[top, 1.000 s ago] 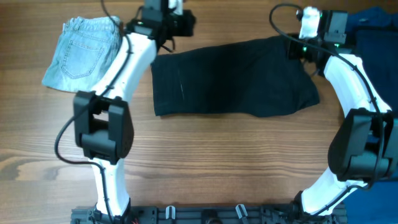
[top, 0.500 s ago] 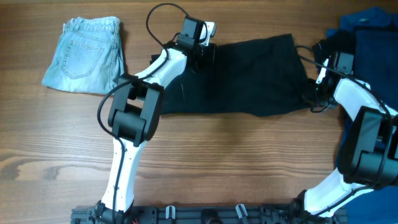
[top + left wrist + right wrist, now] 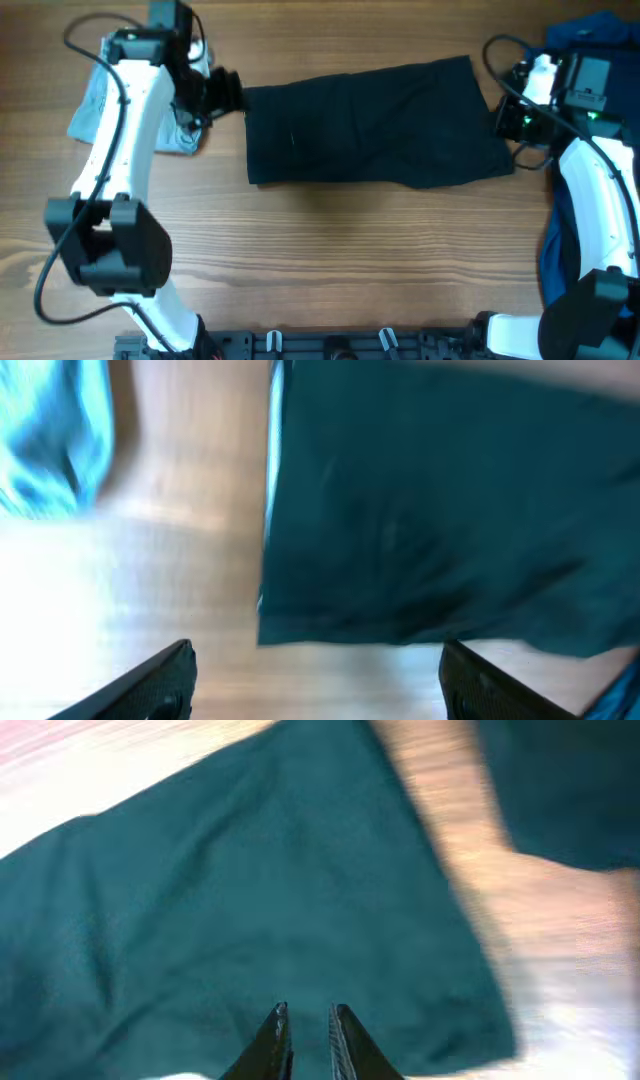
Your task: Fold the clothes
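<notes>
I'm setting up another fold — left gripper gaping empty, right gripper closed on nothing; black garment likely needing its corners pinched.

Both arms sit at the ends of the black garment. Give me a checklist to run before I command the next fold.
1. The black garment lies flat with fairly straight edges: ok.
2. The left gripper is open and empty: ok.
3. The right gripper has its fingers nearly together, no cloth pinched: ok.
4. Bare table separates the garment from the denim shorts: ok.
5. Bare wood separates the garment from the dark-blue pile: ok.
6. The left arm is clear of the shorts: cannot tell; it crosses over them.
</notes>
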Robot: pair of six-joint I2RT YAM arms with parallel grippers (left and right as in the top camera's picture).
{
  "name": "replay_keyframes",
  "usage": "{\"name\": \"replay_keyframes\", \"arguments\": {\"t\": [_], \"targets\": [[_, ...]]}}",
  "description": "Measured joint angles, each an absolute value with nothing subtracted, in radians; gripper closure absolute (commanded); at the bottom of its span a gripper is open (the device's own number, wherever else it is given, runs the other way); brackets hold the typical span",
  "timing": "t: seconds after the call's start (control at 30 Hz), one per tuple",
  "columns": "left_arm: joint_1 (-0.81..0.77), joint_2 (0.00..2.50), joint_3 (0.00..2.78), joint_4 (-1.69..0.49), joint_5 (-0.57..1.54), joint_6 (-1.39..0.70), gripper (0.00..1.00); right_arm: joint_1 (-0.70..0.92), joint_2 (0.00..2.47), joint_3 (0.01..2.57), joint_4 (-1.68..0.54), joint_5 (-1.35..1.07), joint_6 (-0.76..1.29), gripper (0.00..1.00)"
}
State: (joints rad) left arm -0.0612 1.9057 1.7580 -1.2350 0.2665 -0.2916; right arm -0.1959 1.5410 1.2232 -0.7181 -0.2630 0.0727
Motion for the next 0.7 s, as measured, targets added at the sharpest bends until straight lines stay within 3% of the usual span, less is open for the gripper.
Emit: {"name": "replay_keyframes", "arguments": {"t": [0.37,0.47,0.5,0.63,0.67,0.7], "targets": [[-0.067,1.922,1.281,-0.955,0.395,-0.334,0.20,0.016,1.753,1.222,-0.551,-0.410,-0.081,0.92],[-0.080,1.922,1.228,-0.904,0.427,-0.377,0.17,0.073,1.831,1.222,-0.519,-0.451,-0.107,0.92],[-0.097,1.922,1.205,-0.879,0.445,-0.392,0.10,0.093,1.858,1.222,-0.511,-0.458,-0.128,0.92],[-0.111,1.914,1.165,-0.786,0.469,-0.513,0.10,0.129,1.888,1.222,-0.496,-0.465,-0.220,0.93],[-0.111,1.910,1.158,-0.773,0.471,-0.532,0.11,0.138,1.891,1.222,-0.495,-0.467,-0.236,0.93],[-0.111,1.906,1.151,-0.764,0.473,-0.546,0.21,0.147,1.892,1.222,-0.499,-0.468,-0.247,0.93]]}}
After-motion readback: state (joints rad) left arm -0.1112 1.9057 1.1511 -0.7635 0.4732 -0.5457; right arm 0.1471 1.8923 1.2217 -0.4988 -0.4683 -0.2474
